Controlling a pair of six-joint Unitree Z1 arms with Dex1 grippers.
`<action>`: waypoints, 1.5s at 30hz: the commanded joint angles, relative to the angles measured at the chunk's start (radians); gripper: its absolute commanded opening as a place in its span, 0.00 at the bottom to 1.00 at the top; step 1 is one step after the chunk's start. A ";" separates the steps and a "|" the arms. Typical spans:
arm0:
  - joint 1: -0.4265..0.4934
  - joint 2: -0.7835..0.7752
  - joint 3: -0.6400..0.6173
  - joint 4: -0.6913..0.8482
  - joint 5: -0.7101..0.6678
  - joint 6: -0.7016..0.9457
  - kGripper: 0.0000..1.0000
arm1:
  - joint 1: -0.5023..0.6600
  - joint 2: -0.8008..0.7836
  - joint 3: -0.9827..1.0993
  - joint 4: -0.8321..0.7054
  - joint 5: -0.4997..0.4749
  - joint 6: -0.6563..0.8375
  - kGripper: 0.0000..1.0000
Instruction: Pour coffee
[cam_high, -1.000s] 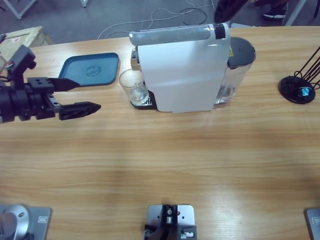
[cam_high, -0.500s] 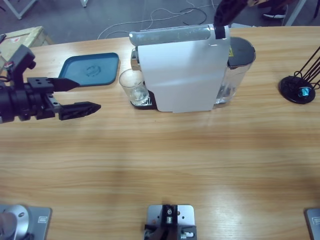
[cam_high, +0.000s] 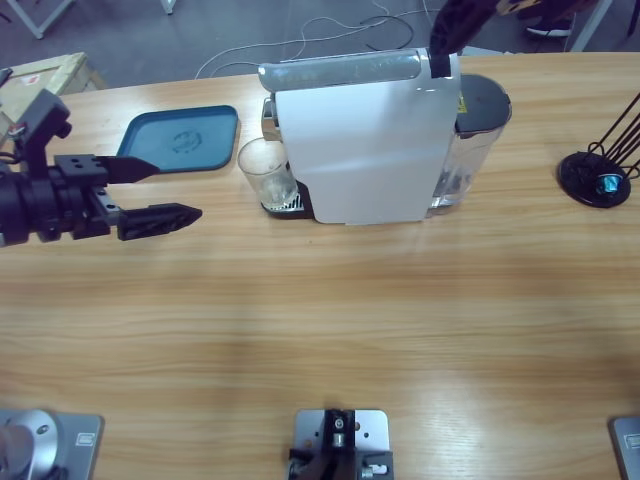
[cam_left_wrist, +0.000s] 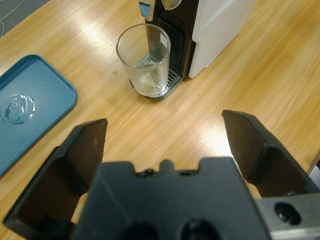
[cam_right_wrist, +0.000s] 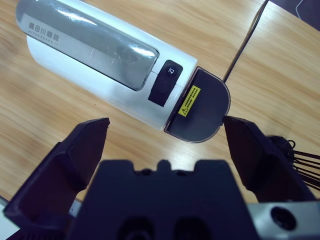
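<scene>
On the wooden worktop (cam_high: 330, 330), the left end effector (cam_high: 150, 192) hovers with jaws spread wide, holding nothing, just short of the blue tray (cam_high: 183, 139). Beyond it a clear glass (cam_left_wrist: 144, 59) stands on the drip grate of the white coffee machine (cam_high: 365, 140); no coffee shows in it. The right end effector (cam_right_wrist: 165, 145) hangs above the machine, jaws apart and empty.

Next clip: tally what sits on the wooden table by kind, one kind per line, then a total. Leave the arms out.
White capsule coffee machine with silver lever: 1
Clear glass tumbler: 1
Blue plastic tray: 1
Black wire capsule stand: 1
Total: 4
</scene>
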 joint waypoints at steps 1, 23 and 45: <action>-0.009 -0.008 -0.002 -0.008 -0.015 -0.014 0.99 | 0.012 -0.023 0.008 0.000 -0.029 0.008 1.00; -0.038 -0.099 0.081 0.029 -0.017 -0.019 0.99 | 0.106 -0.682 1.010 -0.639 -0.008 -0.066 1.00; -0.074 -0.080 0.093 0.024 0.000 -0.017 0.99 | 0.107 -0.685 1.144 -0.772 0.029 -0.070 1.00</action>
